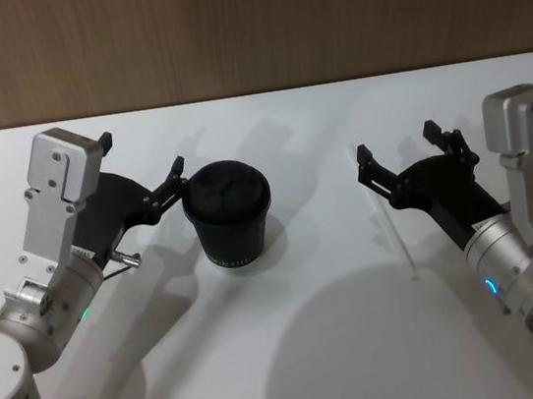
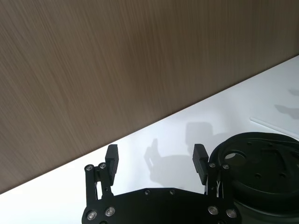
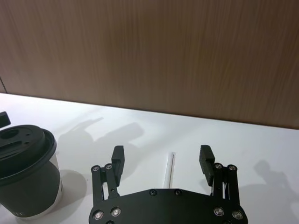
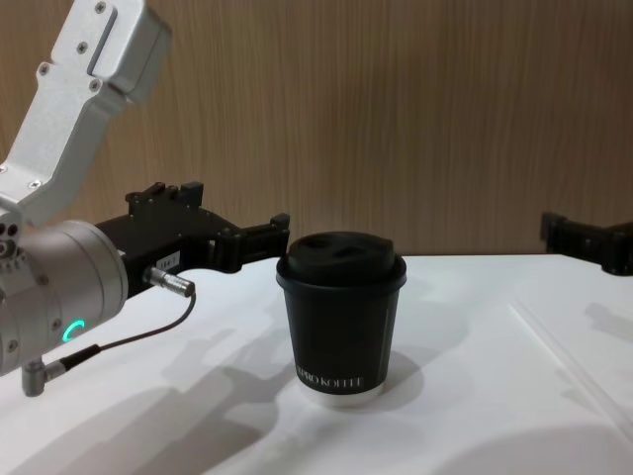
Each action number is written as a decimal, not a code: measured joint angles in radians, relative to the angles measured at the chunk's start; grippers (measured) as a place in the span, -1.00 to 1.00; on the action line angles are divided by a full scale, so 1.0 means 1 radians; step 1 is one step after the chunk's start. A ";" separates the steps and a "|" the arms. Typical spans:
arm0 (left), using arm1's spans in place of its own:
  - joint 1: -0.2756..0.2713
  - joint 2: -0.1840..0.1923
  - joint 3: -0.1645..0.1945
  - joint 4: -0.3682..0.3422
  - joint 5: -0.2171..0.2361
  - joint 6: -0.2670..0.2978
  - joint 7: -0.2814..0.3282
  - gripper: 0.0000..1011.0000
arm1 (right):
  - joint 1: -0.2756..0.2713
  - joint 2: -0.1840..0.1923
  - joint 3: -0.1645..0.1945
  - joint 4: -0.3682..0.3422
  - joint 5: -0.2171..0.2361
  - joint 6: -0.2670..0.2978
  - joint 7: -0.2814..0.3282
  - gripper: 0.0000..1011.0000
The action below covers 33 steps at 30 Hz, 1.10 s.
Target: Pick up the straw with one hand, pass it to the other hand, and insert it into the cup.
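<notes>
The black paper cup [image 1: 229, 215] with its domed black lid stands left of the table's middle; it also shows in the chest view [image 4: 341, 317]. The thin white straw [image 1: 391, 230] lies flat on the white table to the cup's right. My right gripper [image 1: 395, 142] hovers open just above the straw's far end, and the straw [image 3: 171, 168] lies between its spread fingers. My left gripper [image 1: 141, 153] is open and empty beside the cup's left, one fingertip close to the lid [image 2: 261, 163]. Both stay apart from the cup.
The white table [image 1: 298, 354] ends at a brown wood-grain wall [image 1: 242, 24] behind. A thin cable [image 4: 138, 332] hangs from the left wrist. Bare tabletop lies in front of the cup and between the arms.
</notes>
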 joint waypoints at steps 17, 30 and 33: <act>0.000 0.000 0.000 0.000 0.000 0.000 0.000 0.98 | -0.043 -0.030 -0.029 -0.082 -0.049 0.228 -0.089 0.98; 0.000 0.000 0.000 0.000 0.000 0.000 0.000 0.98 | -0.075 -0.008 -0.036 -0.089 -0.074 0.288 -0.086 0.98; 0.000 0.000 0.000 0.000 0.000 0.000 0.000 0.98 | -0.079 -0.005 -0.035 -0.089 -0.077 0.291 -0.084 0.98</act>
